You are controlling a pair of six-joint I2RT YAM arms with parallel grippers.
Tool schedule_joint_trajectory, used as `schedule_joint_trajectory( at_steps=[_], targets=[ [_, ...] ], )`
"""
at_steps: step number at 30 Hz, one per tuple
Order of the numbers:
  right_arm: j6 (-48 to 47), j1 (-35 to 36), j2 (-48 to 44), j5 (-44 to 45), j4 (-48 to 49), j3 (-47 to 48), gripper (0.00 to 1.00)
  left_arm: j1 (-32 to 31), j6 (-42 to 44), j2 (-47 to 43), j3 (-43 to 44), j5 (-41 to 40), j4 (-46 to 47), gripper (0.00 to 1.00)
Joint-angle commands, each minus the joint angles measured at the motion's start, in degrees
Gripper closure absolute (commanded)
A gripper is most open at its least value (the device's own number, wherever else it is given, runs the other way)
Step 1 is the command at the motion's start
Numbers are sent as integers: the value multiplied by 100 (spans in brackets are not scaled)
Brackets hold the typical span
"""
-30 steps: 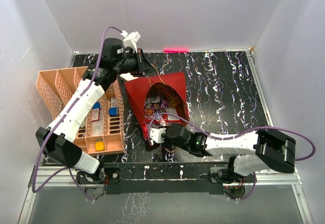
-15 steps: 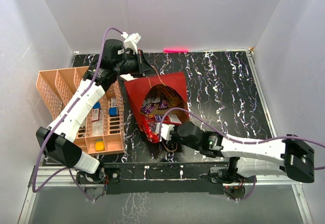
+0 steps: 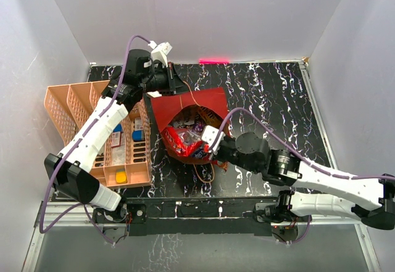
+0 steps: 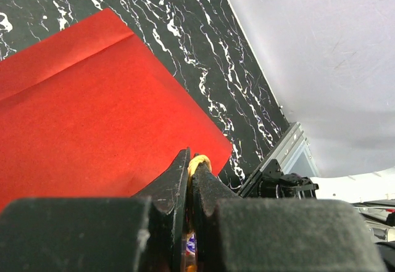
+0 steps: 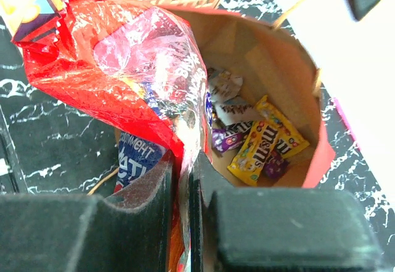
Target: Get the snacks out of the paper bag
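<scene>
Right fingers [image 5: 151,204] grip red snack bag [image 5: 117,56] (at paper bag [image 5: 271,62]'s mouth); left fingers [image 4: 173,185] seemingly pinch its handle [image 4: 199,161].

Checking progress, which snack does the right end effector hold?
The large red bag; the yellow packet and purple packet lie loose inside the paper bag.

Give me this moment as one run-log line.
left fingers: shut on cord handle | right fingers: shut on red snack bag | other snacks: inside paper bag
</scene>
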Motion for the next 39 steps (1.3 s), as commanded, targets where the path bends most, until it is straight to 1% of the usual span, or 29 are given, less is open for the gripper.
schedule_joint_trajectory(
  at_steps=[1, 6, 11, 14, 19, 21, 25, 27, 32, 34, 35, 37, 38, 39],
  targets=[
    [117, 28, -365, 459, 731, 728, 92, 30, 96, -356, -70, 0, 73, 100],
    [337, 29, -359, 654, 532, 1152, 92, 30, 159, -367, -64, -130, 27, 100],
    [468, 28, -326, 547, 226, 1632, 92, 30, 160, -368, -86, -249, 7, 100],
    [485, 28, -324, 718, 123, 1908, 92, 32, 160, -369, -125, -255, 26, 100],
    [260, 28, -95, 1434, -448, 2553, 92, 29, 182, -391, -143, -318, 1, 100],
    [120, 29, -63, 1854, -615, 2737, 92, 32, 210, -406, -144, -424, -28, 100],
    [-28, 28, -257, 2163, -614, 2868, 92, 31, 239, -437, -152, -705, -115, 100],
    [-100, 28, -269, 2510, -630, 2941, 92, 30, 232, -431, -154, -823, -143, 100],
    [-456, 24, 15, 4021, -542, 3115, 92, 29, 213, -398, -152, -717, -133, 100],
    [-744, 16, 154, 4625, -292, 3075, 92, 30, 197, -394, -152, -639, -119, 100],
    [-888, -20, 206, 4775, -111, 3038, 92, 30, 189, -394, -150, -600, -115, 100],
    [-1088, -252, 281, 4879, 242, 2962, 92, 30, 177, -394, -148, -487, -93, 100],
    [-1137, -484, 338, 4856, 320, 2918, 92, 30, 169, -394, -152, -438, -84, 100],
    [-1157, -896, 407, 4660, 340, 2831, 92, 30, 170, -406, -159, -377, -67, 100]
  ],
)
